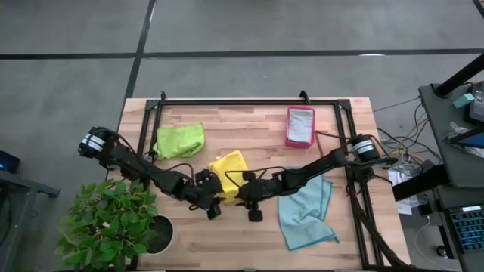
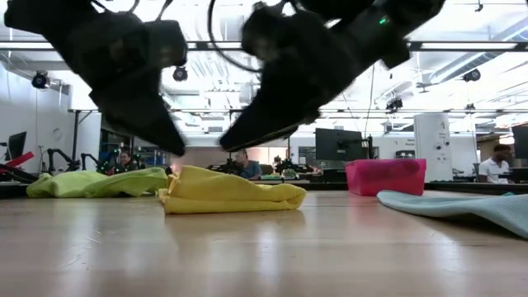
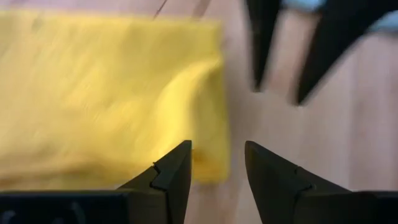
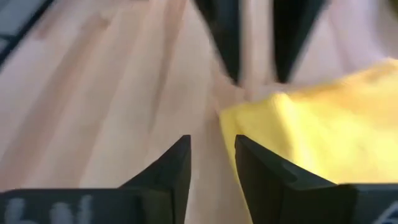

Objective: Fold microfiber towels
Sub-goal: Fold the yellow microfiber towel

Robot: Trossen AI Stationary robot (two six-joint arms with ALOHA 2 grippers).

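1. The yellow microfiber towel [image 1: 229, 171] lay folded into a soft, thick rectangle near the middle of the wooden table [image 1: 249, 234], its nap fuzzy and its near edge rounded where the layers doubled over.
2. The left gripper [image 1: 214, 205] hovered just off the towel's near corner; in its wrist view its two dark tapered fingers [image 3: 176, 174] stood apart with bare wood between them and nothing clamped.
3. The right gripper [image 1: 250, 208] hung close beside it, facing it across the same corner; its fingers [image 4: 176, 169] were also parted and empty, with the yellow edge just beside one tip.
4. In the low view both grippers showed raised clear of the tabletop, above and in front of the yellow towel [image 2: 227, 191], not touching it.
5. The lime green towel [image 1: 180, 140] sat in a loose, crumpled mound toward the far left of the table, well apart from the yellow one.
6. The light blue towel [image 1: 305, 211] lay spread flat and thin on the right, with wrinkled, uneven edges and one corner turned over.
7. A rigid pink-red rectangular tray [image 1: 299, 127] stood at the far right, holding a pale folded cloth.
8. Smooth light wood planking lay open along the near edge and between the yellow and blue towels, leaving free space around the grippers.
9. A black metal frame [image 1: 249, 101] bordered the far and side edges of the table.
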